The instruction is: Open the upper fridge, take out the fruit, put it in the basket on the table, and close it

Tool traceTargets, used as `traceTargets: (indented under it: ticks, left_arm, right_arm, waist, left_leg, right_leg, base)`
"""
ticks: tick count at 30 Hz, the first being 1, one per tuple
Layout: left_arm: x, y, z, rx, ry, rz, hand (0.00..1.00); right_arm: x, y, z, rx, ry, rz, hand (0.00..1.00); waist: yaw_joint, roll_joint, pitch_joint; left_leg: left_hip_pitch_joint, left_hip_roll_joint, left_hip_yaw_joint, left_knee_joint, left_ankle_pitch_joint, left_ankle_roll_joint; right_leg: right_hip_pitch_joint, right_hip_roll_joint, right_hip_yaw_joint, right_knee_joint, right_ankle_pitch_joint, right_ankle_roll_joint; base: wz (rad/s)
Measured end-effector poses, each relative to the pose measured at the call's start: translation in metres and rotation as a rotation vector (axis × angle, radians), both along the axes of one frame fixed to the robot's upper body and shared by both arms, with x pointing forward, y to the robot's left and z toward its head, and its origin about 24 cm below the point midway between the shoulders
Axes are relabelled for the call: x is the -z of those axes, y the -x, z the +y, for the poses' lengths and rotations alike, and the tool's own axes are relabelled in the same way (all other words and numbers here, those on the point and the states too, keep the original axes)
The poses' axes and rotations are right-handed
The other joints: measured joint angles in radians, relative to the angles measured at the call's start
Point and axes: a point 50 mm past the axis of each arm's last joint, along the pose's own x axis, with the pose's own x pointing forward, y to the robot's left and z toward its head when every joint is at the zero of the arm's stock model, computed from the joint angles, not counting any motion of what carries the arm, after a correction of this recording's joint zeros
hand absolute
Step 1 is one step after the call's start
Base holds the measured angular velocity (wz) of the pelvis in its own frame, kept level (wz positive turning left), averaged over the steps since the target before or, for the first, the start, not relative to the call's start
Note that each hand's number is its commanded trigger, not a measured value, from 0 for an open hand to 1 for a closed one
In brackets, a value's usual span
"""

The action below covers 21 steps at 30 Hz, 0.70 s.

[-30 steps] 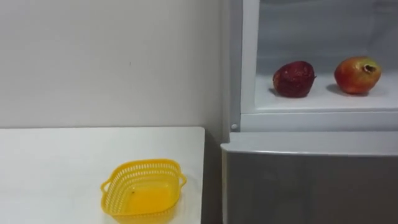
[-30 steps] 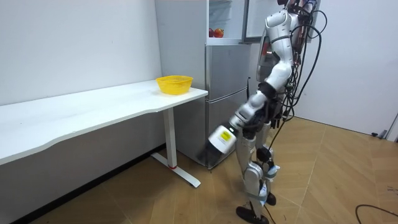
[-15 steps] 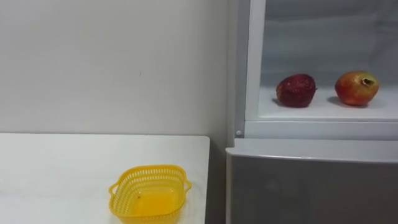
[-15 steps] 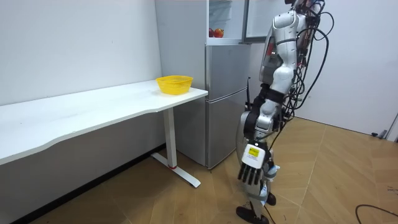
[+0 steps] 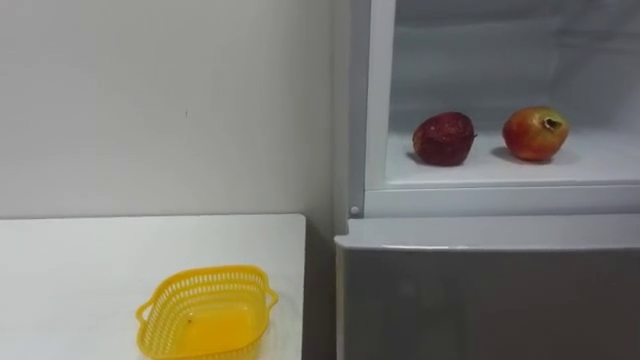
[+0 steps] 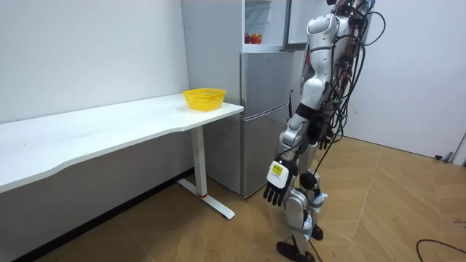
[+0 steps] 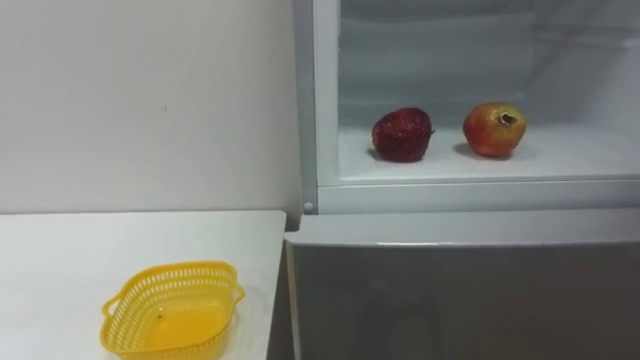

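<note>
Sitting on the white shelf of the open upper fridge compartment, in the left eye view, are two round fruits. The dark red fruit is toward the compartment's left wall. The red-orange fruit, with a small crown at its top, is to its right. They are near each other without touching, and both are set back from the shelf's front edge. Below the shelf the grey lower door is closed. Left of the fridge the white desk meets a plain wall. A yellow basket with open-weave sides stands on the desk close to its right edge, the end beside the fridge.

The right eye view gives the same layout: the two fruits apart on the shelf and the basket by the desk's right edge.

In the room view the robot stands upright on the wooden floor just in front of the fridge, facing it, with the desk on the room view's left. The upper door is swung open near its head. Its left arm hangs down, and the left robot hand is low beside the legs. The fingers are straight and spread, point at the floor and hold nothing, well apart from the fruits up in the compartment.
</note>
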Motion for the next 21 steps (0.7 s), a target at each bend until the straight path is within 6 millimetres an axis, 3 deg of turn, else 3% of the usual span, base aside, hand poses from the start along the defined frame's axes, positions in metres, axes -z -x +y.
traceTargets:
  ticks: [3, 8, 14, 16, 18, 21]
  left_arm:
    - [0.000, 0.003, 0.001, 0.016, -0.009, 0.002, 0.00]
    - [-0.002, -0.009, 0.001, 0.079, -0.015, -0.071, 0.00]
    - [-0.002, -0.010, -0.001, 0.098, -0.019, -0.120, 0.00]
    - [-0.002, -0.010, -0.001, 0.102, -0.018, -0.126, 0.00]
    - [-0.002, -0.010, -0.002, 0.104, -0.015, -0.131, 0.00]
    - [-0.002, -0.009, -0.003, 0.126, -0.018, -0.137, 0.00]
  right_arm:
    - [-0.012, -0.034, -0.006, 0.090, 0.046, -0.210, 0.00]
    - [-0.053, -0.090, -0.004, 0.120, 0.114, -0.618, 0.00]
    - [-0.121, -0.127, 0.003, 0.085, 0.201, -1.030, 0.00]
    - [-0.142, -0.135, 0.007, 0.044, 0.237, -1.130, 0.00]
    - [-0.161, -0.141, 0.013, -0.022, 0.283, -1.223, 0.00]
    - [-0.187, -0.149, 0.020, -0.104, 0.359, -1.347, 0.00]
  waist:
    - [-0.021, -0.002, 0.0009]
    - [-0.026, 0.000, 0.0006]
    - [-0.037, 0.009, -0.0022]
    - [-0.031, 0.018, -0.0043]
    - [-0.037, 0.027, -0.0124]
    - [-0.030, 0.028, -0.0117]
  left_leg:
    - [-0.004, 0.000, 0.000, 0.000, 0.000, 0.000]
    - [-0.005, 0.001, 0.024, 0.000, 0.000, 0.000]
    - [-0.003, 0.000, 0.051, -0.002, 0.000, 0.000]
    - [-0.011, 0.000, 0.051, -0.004, 0.000, 0.000]
    - [-0.020, 0.000, 0.055, -0.004, 0.000, 0.000]
    - [-0.021, 0.003, 0.067, -0.005, 0.000, 0.000]
  right_leg:
    - [-0.003, -0.001, -0.004, -0.001, 0.000, 0.000]
    - [-0.018, 0.002, 0.017, 0.001, 0.001, -0.001]
    - [-0.023, 0.011, 0.045, -0.001, 0.004, 0.002]
    - [-0.034, 0.012, 0.051, 0.003, 0.006, 0.000]
    - [-0.043, 0.013, 0.054, 0.002, 0.006, 0.001]
    - [-0.048, 0.017, 0.066, 0.002, 0.011, -0.002]
  base:
    - [0.03]
    - [-0.12]
    - [-0.14]
    - [-0.23]
    - [-0.10]
    - [-0.13]
